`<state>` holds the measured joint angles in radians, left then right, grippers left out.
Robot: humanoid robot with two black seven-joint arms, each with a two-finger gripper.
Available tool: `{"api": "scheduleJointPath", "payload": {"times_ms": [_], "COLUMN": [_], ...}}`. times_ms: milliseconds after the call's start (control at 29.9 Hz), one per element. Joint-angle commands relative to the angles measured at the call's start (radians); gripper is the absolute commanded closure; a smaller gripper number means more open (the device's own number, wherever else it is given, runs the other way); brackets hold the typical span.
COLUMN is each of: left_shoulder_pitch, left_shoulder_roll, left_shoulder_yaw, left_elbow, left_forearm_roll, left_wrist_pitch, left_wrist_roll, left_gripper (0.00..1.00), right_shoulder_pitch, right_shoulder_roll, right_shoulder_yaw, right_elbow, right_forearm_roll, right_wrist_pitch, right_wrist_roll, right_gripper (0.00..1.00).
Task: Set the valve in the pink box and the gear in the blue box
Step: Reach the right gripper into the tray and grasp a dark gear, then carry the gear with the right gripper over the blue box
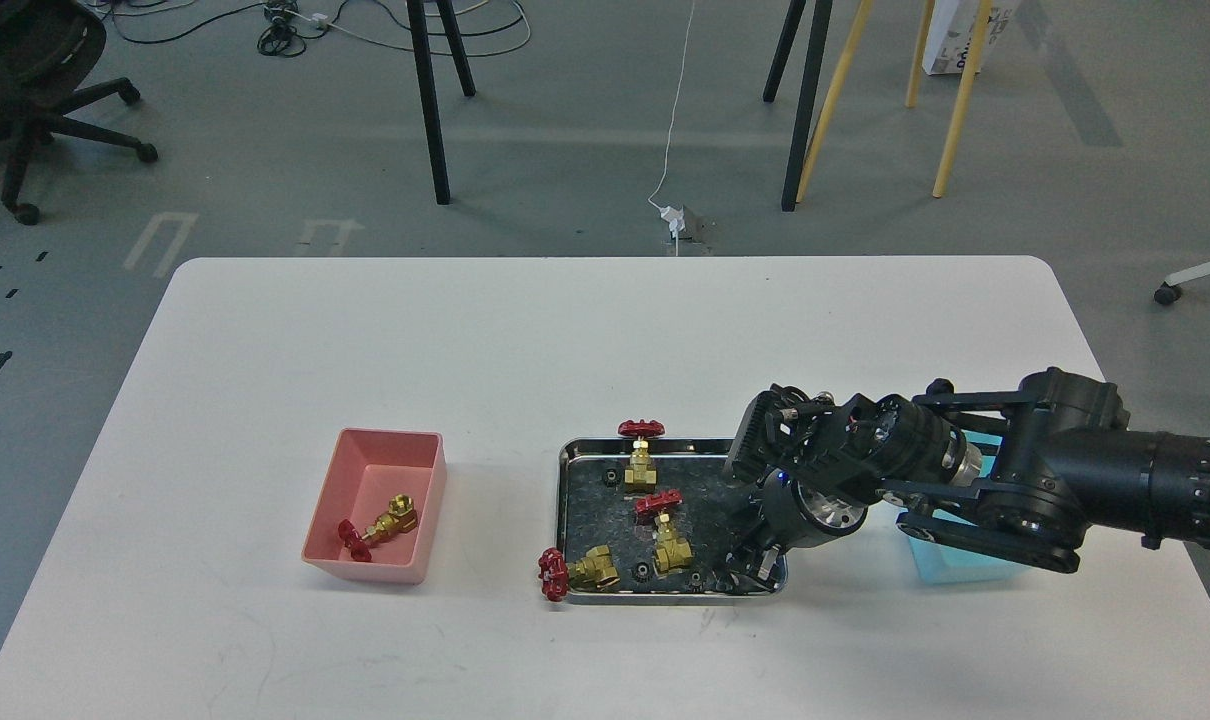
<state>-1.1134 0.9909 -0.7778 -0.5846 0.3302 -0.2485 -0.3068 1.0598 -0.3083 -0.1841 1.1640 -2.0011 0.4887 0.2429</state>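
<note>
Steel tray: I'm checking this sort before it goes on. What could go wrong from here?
The right gripper is down in the steel tray corner among tiny gears, beside a valve; it might nudge that valve or miss. Another valve overhangs the rim and could tip out. The arm hides most of the blue box.

White table point(365, 330): pink box point(420, 480), tray point(562, 500), blue box point(955, 565)

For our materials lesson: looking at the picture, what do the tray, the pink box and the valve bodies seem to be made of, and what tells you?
The tray looks like polished steel: its rim is shiny and mirror-like. The pink box seems moulded plastic: even matte colour, smooth tapered walls. The valve bodies, such as the one in the pink box, look like brass: yellow-gold with a metallic gleam.
</note>
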Motion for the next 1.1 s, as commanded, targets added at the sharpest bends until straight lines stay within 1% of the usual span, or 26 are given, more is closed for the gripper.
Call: {"api": "scheduleJointPath", "payload": {"times_ms": [0, 167, 334, 468, 602, 669, 769, 836, 903, 969, 1070], "left_shoulder_pitch": [-0.002, -0.002, -0.002, -0.002, -0.002, -0.002, -0.002, 0.0, 0.001, 0.001, 0.003], "left_shoulder_roll": [0.0, 0.0, 0.0, 0.0, 0.0, 0.0, 0.0, -0.002, -0.002, -0.003, -0.011], "left_shoulder_yaw": [0.0, 0.0, 0.0, 0.0, 0.0, 0.0, 0.002, 0.002, 0.003, 0.003, 0.005], "left_elbow": [0.006, 0.011, 0.011, 0.012, 0.011, 0.011, 0.011, 0.011, 0.012, 0.011, 0.012], "left_forearm_roll": [0.001, 0.0, 0.0, 0.0, 0.0, 0.001, 0.001, 0.001, 0.003, 0.003, 0.003], "left_wrist_pitch": [0.0, 0.0, 0.0, 0.0, 0.0, 0.0, 0.0, 0.0, 0.0, 0.0, 0.002], "left_wrist_roll": [0.0, 0.0, 0.0, 0.0, 0.0, 0.0, 0.0, 0.0, 0.002, 0.0, 0.0], "left_gripper": [0.01, 0.01, 0.01, 0.01, 0.01, 0.01, 0.01, 0.01, 0.01, 0.01, 0.01], "right_shoulder_pitch": [-0.007, -0.015, -0.014, -0.012, -0.009, -0.007, -0.006, -0.001, 0.002, 0.009, 0.031], "right_shoulder_roll": [0.0, 0.002, 0.002, 0.002, 0.002, 0.002, -0.002, -0.014, -0.053, -0.144, -0.276], "right_shoulder_yaw": [0.0, 0.0, 0.0, 0.0, 0.002, 0.005, 0.061, 0.138, 0.21, 0.271, 0.301], "right_elbow": [0.0, 0.0, 0.0, 0.003, 0.01, 0.011, 0.006, -0.004, -0.012, -0.01, 0.022], "right_forearm_roll": [-0.001, -0.001, -0.001, -0.001, -0.001, 0.001, 0.015, 0.021, 0.044, 0.093, 0.162], "right_wrist_pitch": [0.0, 0.0, 0.0, 0.0, 0.0, 0.0, 0.0, 0.0, 0.0, 0.0, 0.0], "right_wrist_roll": [-0.004, -0.005, -0.008, -0.028, -0.033, -0.045, -0.071, -0.073, -0.071, -0.071, -0.071], "right_gripper": [0.54, 0.58, 0.66, 0.74, 0.83, 0.85, 0.87, 0.87, 0.87, 0.87, 0.87]}}
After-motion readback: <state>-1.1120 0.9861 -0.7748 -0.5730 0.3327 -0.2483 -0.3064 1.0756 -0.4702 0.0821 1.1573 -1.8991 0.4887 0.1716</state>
